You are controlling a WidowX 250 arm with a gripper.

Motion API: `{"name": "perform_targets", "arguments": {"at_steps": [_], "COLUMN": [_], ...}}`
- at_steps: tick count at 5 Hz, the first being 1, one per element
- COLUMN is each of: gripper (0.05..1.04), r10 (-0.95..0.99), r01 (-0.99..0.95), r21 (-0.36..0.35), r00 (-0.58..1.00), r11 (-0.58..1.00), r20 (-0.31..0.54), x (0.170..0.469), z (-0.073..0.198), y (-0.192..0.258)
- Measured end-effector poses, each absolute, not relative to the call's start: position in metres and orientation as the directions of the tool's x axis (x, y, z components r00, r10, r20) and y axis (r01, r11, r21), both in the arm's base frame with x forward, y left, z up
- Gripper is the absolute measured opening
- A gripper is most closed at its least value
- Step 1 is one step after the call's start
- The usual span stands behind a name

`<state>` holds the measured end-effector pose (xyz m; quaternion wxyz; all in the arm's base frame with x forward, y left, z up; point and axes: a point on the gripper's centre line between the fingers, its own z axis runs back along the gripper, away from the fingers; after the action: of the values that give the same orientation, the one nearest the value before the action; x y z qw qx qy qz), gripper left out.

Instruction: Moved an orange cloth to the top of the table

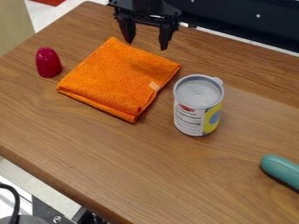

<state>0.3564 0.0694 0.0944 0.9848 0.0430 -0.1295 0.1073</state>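
Note:
My gripper (146, 43) hangs at the top of the camera view, open, its two fingers apart and pointing down with nothing between them. It is over the back edge of the orange cloth (116, 78). The cloth lies folded and flat on the wooden table (88, 148), left of the middle, with a small pale tag near its right side. The fingertips do not touch the cloth.
A dark red rounded object (48, 62) stands just left of the cloth. Close to the cloth's right side is an upright can (198, 105) with a grey lid. A teal object (281, 170) lies at the right edge.

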Motion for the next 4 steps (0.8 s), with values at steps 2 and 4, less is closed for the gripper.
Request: {"name": "perform_targets", "arguments": {"at_steps": [2, 4], "gripper": [0.999, 0.999], "r10": [0.172, 0.141], "r01": [-0.185, -0.153], "r21": [0.06, 0.069], "r00": [0.969, 0.977], "r11": [0.981, 0.986], "r20": [0.175, 0.159], "x": [0.339, 0.322], "z": [0.07, 0.069], "y": [0.067, 0.076]}}
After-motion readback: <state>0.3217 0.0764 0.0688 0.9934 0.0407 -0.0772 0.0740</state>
